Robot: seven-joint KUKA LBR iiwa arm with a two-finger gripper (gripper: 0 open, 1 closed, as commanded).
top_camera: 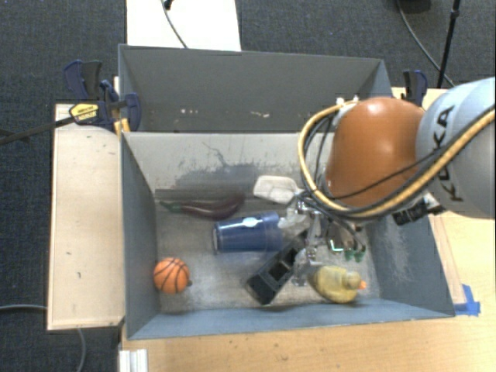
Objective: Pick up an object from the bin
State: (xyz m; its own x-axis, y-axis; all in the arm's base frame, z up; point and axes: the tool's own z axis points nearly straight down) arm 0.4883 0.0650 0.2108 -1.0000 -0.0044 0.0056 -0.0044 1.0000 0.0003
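My gripper (312, 248) hangs low at the right of the bin's floor, under the arm's orange cover. It is between a black block-shaped thing (269, 280) lying aslant at the front middle and a yellow rubber-duck-like toy (336, 284) at the front right. Just left of the gripper a blue cylinder (246, 234) lies on its side. Whether the gripper touches any of them I cannot make out.
A dark purple eggplant (203, 205) lies at the back left of the floor and a cream-white thing (273, 185) sits at the back middle. A small orange basketball (170, 275) rests in the front left corner. The arm covers the bin's right side.
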